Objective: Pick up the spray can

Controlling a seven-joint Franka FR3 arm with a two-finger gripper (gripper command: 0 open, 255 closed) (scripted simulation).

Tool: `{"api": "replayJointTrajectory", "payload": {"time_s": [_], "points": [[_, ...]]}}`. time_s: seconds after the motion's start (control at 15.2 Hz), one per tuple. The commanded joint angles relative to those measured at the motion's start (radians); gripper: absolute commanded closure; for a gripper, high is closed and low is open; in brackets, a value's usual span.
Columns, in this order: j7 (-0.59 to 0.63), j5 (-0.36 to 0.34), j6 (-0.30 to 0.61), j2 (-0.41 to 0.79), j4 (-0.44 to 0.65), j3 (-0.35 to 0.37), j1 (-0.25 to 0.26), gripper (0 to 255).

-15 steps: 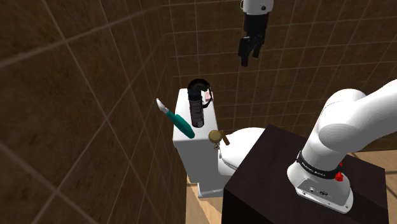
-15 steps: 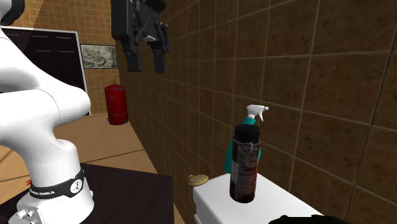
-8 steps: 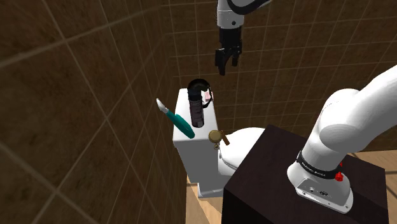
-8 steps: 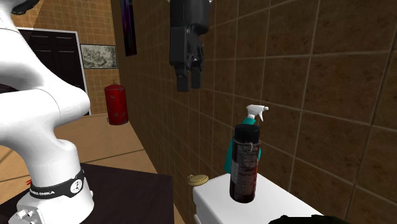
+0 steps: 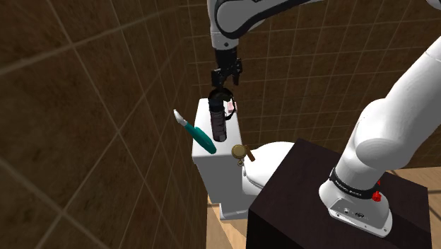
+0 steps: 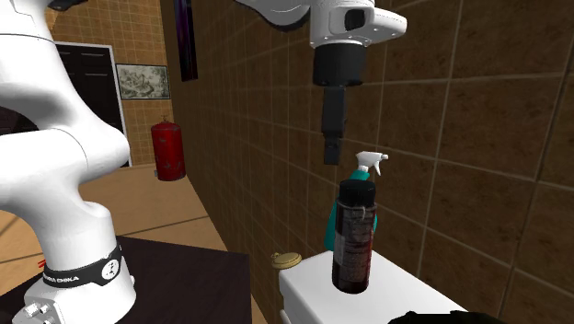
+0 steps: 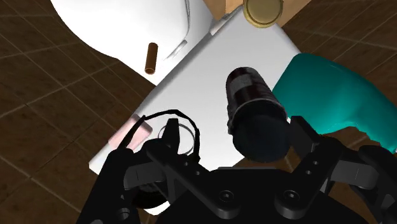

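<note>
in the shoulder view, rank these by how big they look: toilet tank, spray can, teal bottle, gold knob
1. toilet tank
2. spray can and teal bottle: they look about alike, so no ranking between them
3. gold knob

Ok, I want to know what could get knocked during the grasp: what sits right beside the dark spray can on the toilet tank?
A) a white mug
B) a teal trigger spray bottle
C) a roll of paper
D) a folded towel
B: a teal spray bottle with a white trigger head sits close beside the dark spray can that stands on the toilet tank.
</note>
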Motion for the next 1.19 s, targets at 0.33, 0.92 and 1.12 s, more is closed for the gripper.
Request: {"api": "replayJointTrajectory", "payload": {"time_s": [0.33,0.92,1.12], "points": [[0.061,-0.018,0.051,0.221,0.153,0.031,0.018,0],[0.068,-0.023,0.136,0.245,0.093,0.031,0.018,255],[0.068,-0.023,0.136,0.246,0.093,0.031,0.018,255]]}}
